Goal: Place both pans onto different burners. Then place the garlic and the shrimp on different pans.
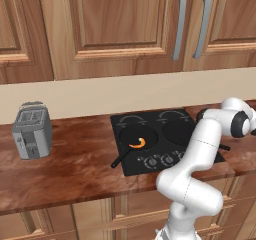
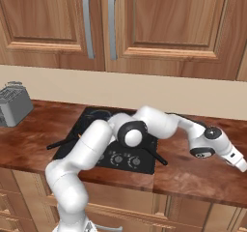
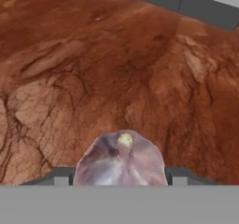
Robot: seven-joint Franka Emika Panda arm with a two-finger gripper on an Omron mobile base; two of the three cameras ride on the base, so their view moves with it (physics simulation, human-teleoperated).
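On the long brown worktop (image 1: 75,169) sits a black cooktop (image 1: 120,121), about in the middle and close to the front edge. Two black pans are on it, each on its own ring. The left pan (image 1: 126,133) has the orange shrimp (image 1: 138,144) inside it. The right pan (image 1: 177,131) has nothing in it that I can see.

The arm reaches out toward the right end of the worktop, past the right side of the cooktop. The hand (image 2: 237,162) hangs low over the bare brown top there.

The garlic (image 3: 120,160) lies on the worktop right under the hand, between the two finger tips (image 3: 60,178). It is a round pale bulb with its little yellow top pointing away along the worktop, so it has a long side to line up with. One finger tip is just beside each side of it. I cannot tell if they are squeezing it yet.

I think the garlic must go left, to the right pan.

I can read no words or labels anywhere.
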